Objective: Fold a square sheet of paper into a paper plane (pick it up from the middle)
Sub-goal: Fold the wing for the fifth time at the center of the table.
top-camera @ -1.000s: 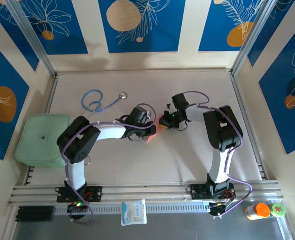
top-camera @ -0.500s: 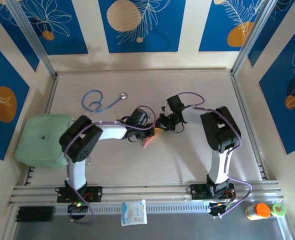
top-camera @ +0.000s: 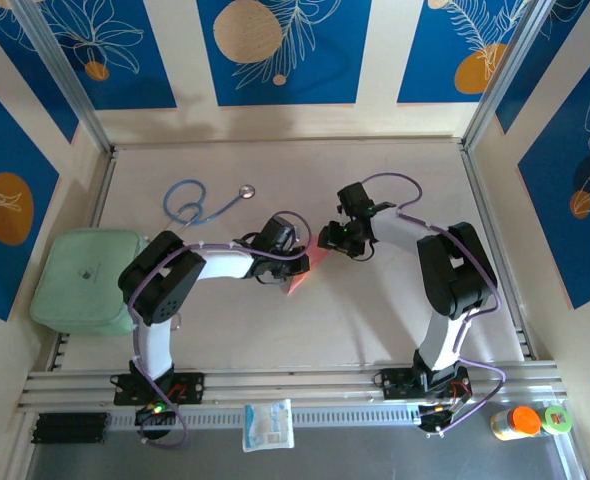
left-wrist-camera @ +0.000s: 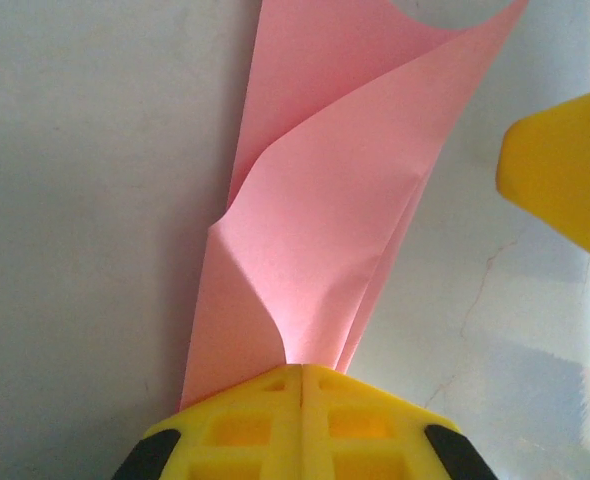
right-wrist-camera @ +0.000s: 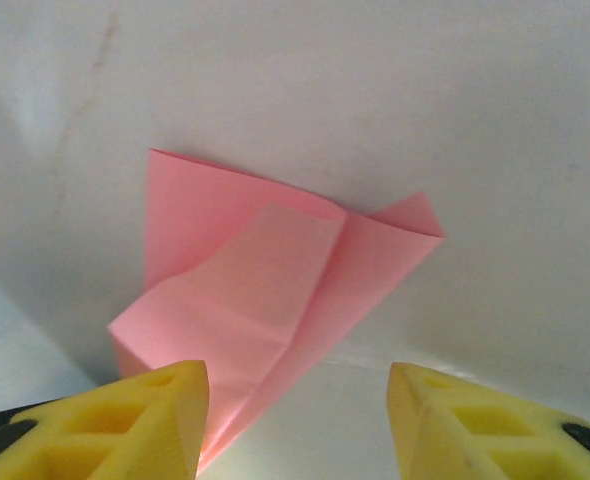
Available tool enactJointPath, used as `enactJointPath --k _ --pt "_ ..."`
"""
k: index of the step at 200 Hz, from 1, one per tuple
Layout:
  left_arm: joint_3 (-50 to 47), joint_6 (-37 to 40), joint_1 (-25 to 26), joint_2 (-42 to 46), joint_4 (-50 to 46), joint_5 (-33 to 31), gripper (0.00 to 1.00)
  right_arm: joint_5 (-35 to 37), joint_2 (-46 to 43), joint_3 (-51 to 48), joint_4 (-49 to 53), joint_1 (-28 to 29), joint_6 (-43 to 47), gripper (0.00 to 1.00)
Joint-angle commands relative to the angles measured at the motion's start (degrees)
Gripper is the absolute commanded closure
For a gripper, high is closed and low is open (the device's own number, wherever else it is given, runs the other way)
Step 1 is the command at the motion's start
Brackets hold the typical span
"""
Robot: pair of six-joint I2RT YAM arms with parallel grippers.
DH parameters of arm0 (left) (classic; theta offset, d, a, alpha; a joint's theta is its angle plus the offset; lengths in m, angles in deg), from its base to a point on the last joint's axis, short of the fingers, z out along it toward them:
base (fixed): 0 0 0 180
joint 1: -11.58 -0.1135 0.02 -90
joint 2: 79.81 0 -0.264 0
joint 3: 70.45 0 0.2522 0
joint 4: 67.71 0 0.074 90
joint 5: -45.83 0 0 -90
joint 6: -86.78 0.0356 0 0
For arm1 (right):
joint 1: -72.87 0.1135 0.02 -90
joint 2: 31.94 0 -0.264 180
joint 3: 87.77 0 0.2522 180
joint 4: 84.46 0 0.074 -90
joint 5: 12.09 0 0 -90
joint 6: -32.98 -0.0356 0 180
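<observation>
— Where's the thin salmon-pink paper sheet (left-wrist-camera: pixel 315 220)?
— Mid-way across the pale table (top-camera: pixel 375 310), partly folded, its layers fanning out from the left gripper (left-wrist-camera: pixel 302 378), whose yellow fingers are pressed together on one end.
— And the right gripper (right-wrist-camera: pixel 300 405)?
— Just right of the paper and slightly farther, fingers spread wide, gripping nothing.

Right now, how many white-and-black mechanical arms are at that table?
2. The left arm reaches from the left, left gripper shut on the folded salmon-pink paper sheet; the right arm from the right, right gripper open near it.
</observation>
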Motion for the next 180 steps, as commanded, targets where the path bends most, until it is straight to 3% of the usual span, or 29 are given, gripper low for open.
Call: enactJointPath --k 1,112,180 --pt "-1.16 -0.24 -0.38 -1.11 -1.55 1.23 0.97 2.26 1.15 3.28 3.32 0.77 1.42 0.47" --pt "-1.48 0.01 -0.36 -1.06 -0.96 2.37 0.95 7.19 11.00 11.88 9.71 0.42 0.08 0.58" --pt "-0.62 0.18 -0.39 0.29 -0.45 3.01 0.91 6.20 10.60 7.68 7.56 -0.02 0.93 0.70"
